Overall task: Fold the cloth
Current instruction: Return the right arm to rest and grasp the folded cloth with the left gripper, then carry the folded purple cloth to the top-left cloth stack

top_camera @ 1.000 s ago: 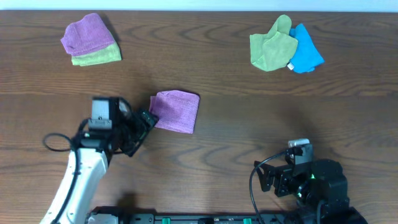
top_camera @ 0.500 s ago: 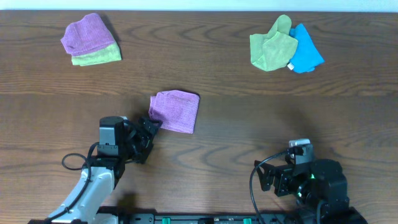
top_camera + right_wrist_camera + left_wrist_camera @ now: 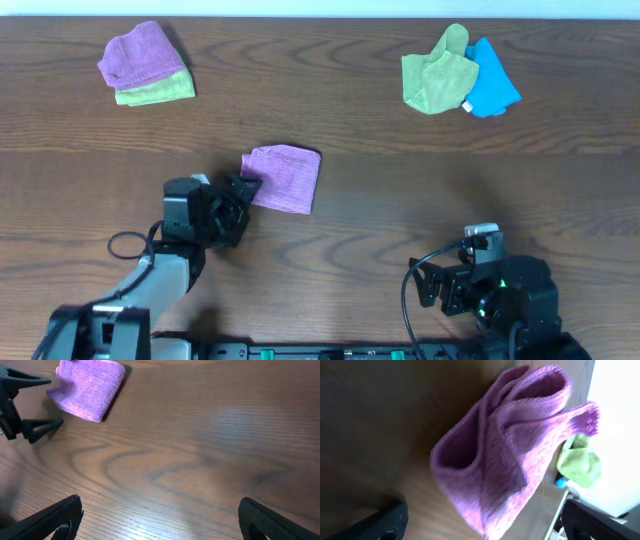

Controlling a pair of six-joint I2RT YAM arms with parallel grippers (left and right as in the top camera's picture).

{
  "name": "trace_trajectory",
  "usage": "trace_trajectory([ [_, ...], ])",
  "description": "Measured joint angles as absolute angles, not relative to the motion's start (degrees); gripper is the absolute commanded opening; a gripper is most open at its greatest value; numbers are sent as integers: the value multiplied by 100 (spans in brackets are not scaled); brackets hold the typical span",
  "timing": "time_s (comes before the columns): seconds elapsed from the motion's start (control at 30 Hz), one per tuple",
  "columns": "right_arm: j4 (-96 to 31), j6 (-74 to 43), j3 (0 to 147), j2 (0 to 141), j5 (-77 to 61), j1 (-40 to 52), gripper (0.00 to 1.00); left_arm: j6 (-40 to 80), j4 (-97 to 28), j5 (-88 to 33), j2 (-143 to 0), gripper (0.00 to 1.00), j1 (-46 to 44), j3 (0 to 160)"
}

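Observation:
The purple cloth (image 3: pixel 284 177) lies folded into a small square near the table's middle. It also shows in the left wrist view (image 3: pixel 510 445), bunched in layers, and in the right wrist view (image 3: pixel 90 387). No white tag shows on this cloth. My left gripper (image 3: pixel 240 195) is open just left of the cloth's left edge, its fingers apart with nothing between them (image 3: pixel 480 525). My right gripper (image 3: pixel 425 290) is open and empty near the front right of the table, over bare wood (image 3: pixel 160 520).
A second purple cloth (image 3: pixel 140 55) lies on a lime-green cloth (image 3: pixel 155 92) at the back left. A lime-green cloth (image 3: pixel 438 75) and a blue cloth (image 3: pixel 492 85) lie at the back right.
My left gripper came down toward the table by the cloth's left edge. The cloth and the right arm have not moved.

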State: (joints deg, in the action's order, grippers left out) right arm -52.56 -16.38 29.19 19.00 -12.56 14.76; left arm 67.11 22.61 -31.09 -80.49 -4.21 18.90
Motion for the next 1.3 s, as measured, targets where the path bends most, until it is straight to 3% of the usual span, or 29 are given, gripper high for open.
trace_trajectory([
  [0.13,-5258,-1638,2921,1900,-1258,1476,99,6860,2749,-2987,-8409,83,-694,1927],
  [0.3,-5260,-1638,2919,1900,-1256,1476,99,6941,3177,-2711,-8718,76,-1059,1949],
  [0.4,-5260,-1638,2919,1900,-1258,1476,99,7002,3258,-2563,-8823,62,-1151,1970],
  [0.57,-5260,-1638,2919,1900,-1256,1476,99,7006,3297,-2355,-8949,48,-1194,1986],
  [0.83,-5258,-1638,2919,1900,-1258,1476,99,6591,3500,-2032,-9146,6,-1212,1898],
  [1.3,-5260,-1638,2919,1900,-1258,1476,99,5966,3732,-2080,-9203,6,-1210,2683],
])
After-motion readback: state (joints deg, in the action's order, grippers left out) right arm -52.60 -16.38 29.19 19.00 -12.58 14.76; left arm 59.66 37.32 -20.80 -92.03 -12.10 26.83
